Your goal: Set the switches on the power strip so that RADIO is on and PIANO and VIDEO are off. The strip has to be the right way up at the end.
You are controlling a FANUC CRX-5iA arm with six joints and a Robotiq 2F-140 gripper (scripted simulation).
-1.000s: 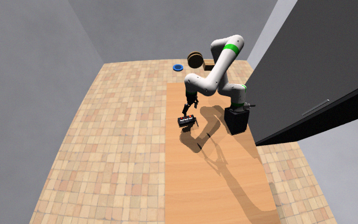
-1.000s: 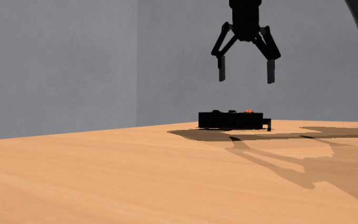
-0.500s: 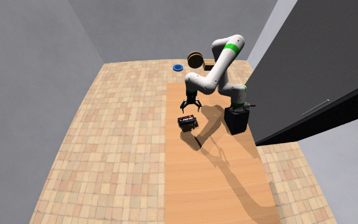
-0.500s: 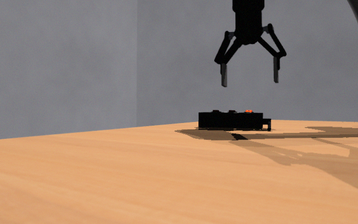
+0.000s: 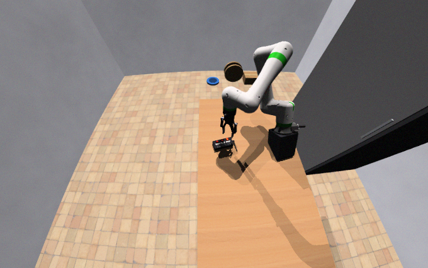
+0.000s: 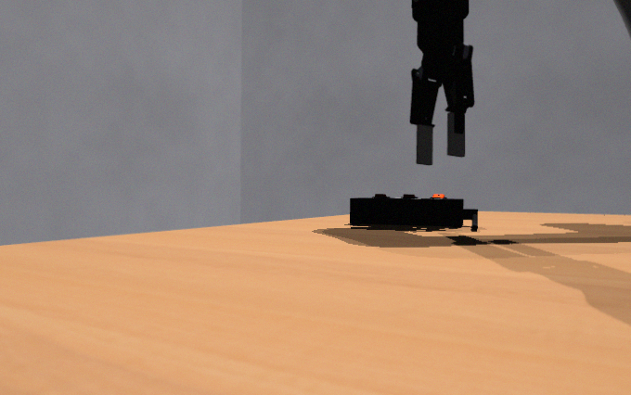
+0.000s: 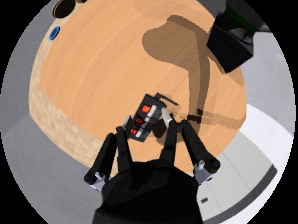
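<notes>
The black power strip [image 5: 223, 144] [image 6: 405, 212] [image 7: 148, 117] lies flat on the wooden table [image 5: 252, 208] [image 6: 232, 302], with its switches facing up. In the side view, the switch at its right end [image 6: 436, 196] glows orange and the other two look dark. I cannot read the labels. My gripper [image 5: 228, 132] [image 6: 440, 156] [image 7: 147, 116] hangs above the right part of the strip, pointing down. It is clear of the strip. Its fingers stand a narrow gap apart with nothing between them.
The robot's black base [image 5: 282, 143] stands on the table to the right of the strip. A dark cabinet [image 5: 363, 78] rises on the right. A blue dish [image 5: 213, 80], a round wooden object [image 5: 233, 71] and a small box [image 5: 249, 77] are on the floor at the back.
</notes>
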